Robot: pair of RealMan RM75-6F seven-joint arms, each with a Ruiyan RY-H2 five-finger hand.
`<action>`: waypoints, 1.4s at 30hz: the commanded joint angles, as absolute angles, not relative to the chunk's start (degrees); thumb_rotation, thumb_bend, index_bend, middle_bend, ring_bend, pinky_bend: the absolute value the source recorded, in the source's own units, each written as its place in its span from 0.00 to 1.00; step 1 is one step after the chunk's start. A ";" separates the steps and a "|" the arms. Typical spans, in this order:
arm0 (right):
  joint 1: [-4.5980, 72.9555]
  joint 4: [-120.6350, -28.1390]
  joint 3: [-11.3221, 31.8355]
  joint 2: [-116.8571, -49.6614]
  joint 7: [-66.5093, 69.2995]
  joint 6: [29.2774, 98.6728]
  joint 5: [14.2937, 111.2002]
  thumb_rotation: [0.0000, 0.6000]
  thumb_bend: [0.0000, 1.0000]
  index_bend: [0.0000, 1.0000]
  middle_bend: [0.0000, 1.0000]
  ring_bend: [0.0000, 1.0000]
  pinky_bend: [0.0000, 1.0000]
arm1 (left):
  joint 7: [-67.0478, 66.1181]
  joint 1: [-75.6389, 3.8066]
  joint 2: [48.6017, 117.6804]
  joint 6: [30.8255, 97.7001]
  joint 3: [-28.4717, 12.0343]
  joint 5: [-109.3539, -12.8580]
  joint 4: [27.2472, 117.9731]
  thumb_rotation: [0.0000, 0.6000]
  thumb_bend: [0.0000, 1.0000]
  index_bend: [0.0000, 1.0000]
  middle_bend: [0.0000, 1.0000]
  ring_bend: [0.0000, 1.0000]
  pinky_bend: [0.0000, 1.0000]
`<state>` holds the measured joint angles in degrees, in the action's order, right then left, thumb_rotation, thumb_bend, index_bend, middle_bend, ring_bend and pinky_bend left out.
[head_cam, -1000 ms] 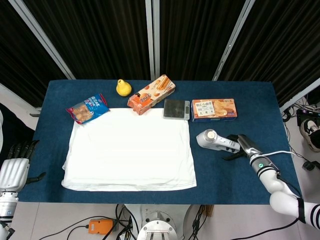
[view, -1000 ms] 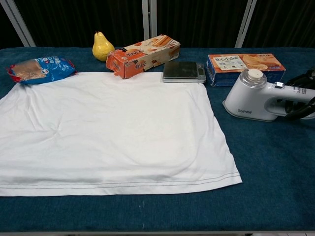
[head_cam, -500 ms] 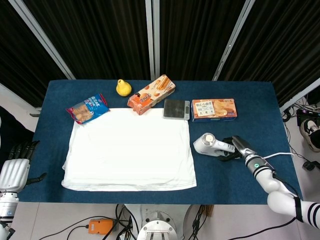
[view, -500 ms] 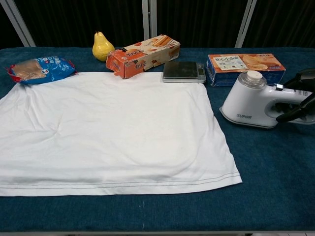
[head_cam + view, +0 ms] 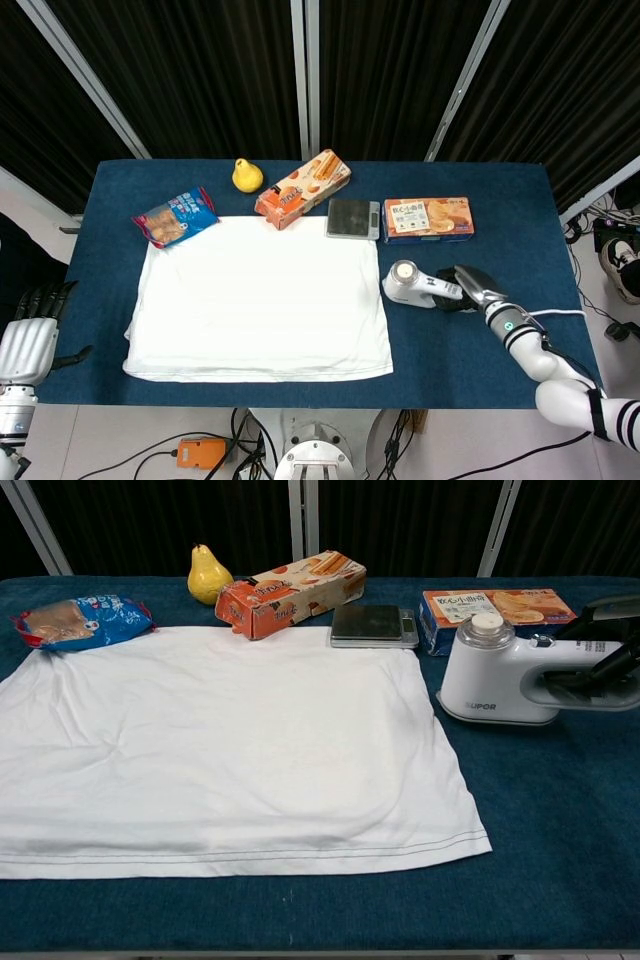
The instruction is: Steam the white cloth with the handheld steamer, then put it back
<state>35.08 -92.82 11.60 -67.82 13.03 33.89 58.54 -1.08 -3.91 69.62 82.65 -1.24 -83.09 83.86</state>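
The white cloth lies flat across the middle of the blue table. Just right of its edge is the white handheld steamer, its base near the cloth's right side. My right hand grips the steamer's handle from the right, dark fingers wrapped around it. My left hand hangs off the table's left front corner, fingers apart and holding nothing; the chest view does not show it.
Along the back stand a yellow pear, an orange biscuit box, a small grey scale and an orange cracker box. A blue snack bag lies at the cloth's back left corner. A white cable trails from my right arm.
My right hand closed on the steamer's handle and moved it left and slightly back toward the cloth's right edge. The left hand has not moved.
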 commanded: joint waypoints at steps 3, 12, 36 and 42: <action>34.44 -93.47 12.77 -65.84 19.05 32.58 67.74 1.00 0.70 0.83 0.75 0.74 0.61 | -1.31 -3.70 69.44 83.13 -1.40 -83.02 84.00 1.00 0.08 0.08 0.11 0.00 0.00; 35.86 -96.55 12.96 -61.94 24.49 34.50 79.81 1.00 0.70 0.83 0.75 0.74 0.61 | -2.10 -3.56 68.84 83.69 -1.58 -83.18 84.97 1.00 0.08 0.08 0.11 0.00 0.00; 45.17 -83.92 10.17 -78.54 29.63 40.18 86.67 1.00 0.70 0.86 0.78 0.77 0.65 | 3.91 -17.28 75.04 65.76 2.08 -94.07 87.02 0.00 0.34 0.08 0.07 0.00 0.00; 45.96 -79.61 9.70 -82.76 28.58 41.24 85.07 1.00 0.70 0.86 0.78 0.77 0.65 | 1.93 -20.29 79.39 61.30 1.59 -92.30 84.40 0.00 0.29 0.08 0.07 0.00 0.00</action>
<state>45.64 -80.58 9.83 -81.79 29.01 40.86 85.62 2.47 -19.55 78.57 62.10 1.69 -92.76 85.10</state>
